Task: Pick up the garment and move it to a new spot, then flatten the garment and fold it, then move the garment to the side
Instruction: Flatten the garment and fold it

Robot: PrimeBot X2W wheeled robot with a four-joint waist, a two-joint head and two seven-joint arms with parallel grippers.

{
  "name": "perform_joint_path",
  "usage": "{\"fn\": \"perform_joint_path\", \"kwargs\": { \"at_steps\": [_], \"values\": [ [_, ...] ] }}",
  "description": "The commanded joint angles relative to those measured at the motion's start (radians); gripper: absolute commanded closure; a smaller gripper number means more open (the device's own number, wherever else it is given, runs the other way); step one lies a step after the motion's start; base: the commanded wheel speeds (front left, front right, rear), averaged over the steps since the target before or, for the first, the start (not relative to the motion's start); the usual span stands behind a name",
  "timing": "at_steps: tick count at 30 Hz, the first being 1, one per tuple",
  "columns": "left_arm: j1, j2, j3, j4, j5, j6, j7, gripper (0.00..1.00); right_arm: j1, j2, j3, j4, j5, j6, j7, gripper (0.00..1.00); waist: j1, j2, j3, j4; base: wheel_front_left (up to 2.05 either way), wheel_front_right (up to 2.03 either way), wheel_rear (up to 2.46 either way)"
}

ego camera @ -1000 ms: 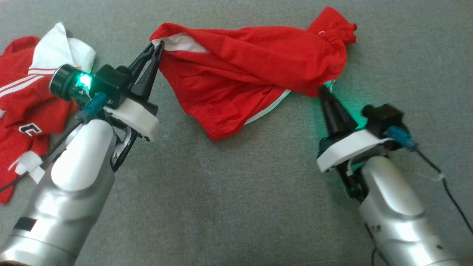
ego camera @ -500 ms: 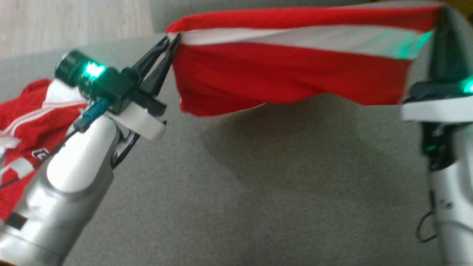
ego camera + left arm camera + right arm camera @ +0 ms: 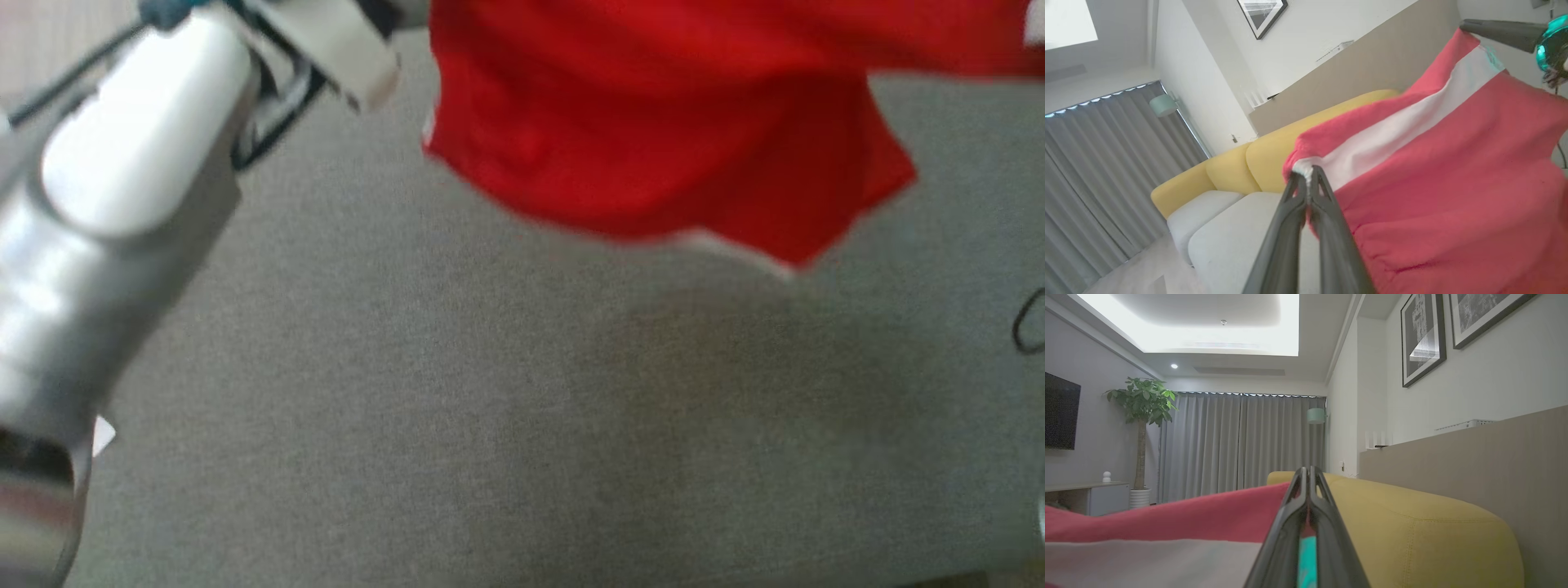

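The garment [image 3: 669, 139] is red with a white band and hangs in the air above the grey surface [image 3: 490, 408], its lower edge loose and blurred. In the left wrist view my left gripper [image 3: 1308, 171] is shut on a corner of the garment [image 3: 1453, 183] at the white band. My right gripper [image 3: 1466, 25] holds the far corner at that view's top right. In the right wrist view my right gripper [image 3: 1306, 471] is shut with red cloth between its fingers, and the garment [image 3: 1167, 522] stretches away to the left. My left forearm [image 3: 122, 188] rises at the head view's left.
A yellow and pale grey sofa [image 3: 1229, 171] stands behind the garment, its yellow back [image 3: 1412, 522] close to my right gripper. A thin black cable [image 3: 1029, 322] loops at the head view's right edge. Curtains, a potted plant [image 3: 1141, 404] and framed pictures line the room.
Both grippers have lifted the garment off the grey surface and pulled it taut between them. Both arms have risen, so they now sit higher in the head view.
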Motion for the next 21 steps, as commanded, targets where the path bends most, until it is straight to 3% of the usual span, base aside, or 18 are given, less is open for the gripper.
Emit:
{"fn": "perform_joint_path", "kwargs": {
  "at_steps": [1,5,11,16,21],
  "values": [
    [-0.101,0.009,0.034,0.026,0.03,0.003,-0.039,1.0,-0.062,-0.006,0.011,-0.013,-0.002,-0.001,-0.002,1.0,-0.0002,0.0,0.051,0.003,0.0,0.0,0.0],
    [-0.176,-0.038,0.039,0.143,0.089,0.039,-0.154,1.0,-0.123,0.004,-0.028,-0.028,-0.029,-0.001,-0.002,1.0,-0.0002,0.0,0.077,-0.004,0.0,0.0,0.0],
    [-0.137,-0.05,0.044,0.149,0.115,0.039,-0.194,1.0,-0.059,0.005,-0.034,-0.091,-0.044,-0.001,-0.002,1.0,-0.0002,0.0,0.08,-0.012,0.0,0.0,0.0],
    [0.078,-0.02,0.052,0.014,0.14,0.039,-0.195,1.0,0.137,-0.015,-0.018,-0.146,-0.006,-0.001,-0.002,1.0,-0.0002,0.0,0.085,-0.009,0.0,0.0,0.0],
    [0.411,-0.006,0.044,-0.114,0.171,0.095,-0.195,1.0,0.392,-0.013,-0.017,-0.208,0.049,-0.001,-0.002,1.0,-0.0002,0.0,0.072,-0.013,0.0,0.0,0.0]
  ]
}}
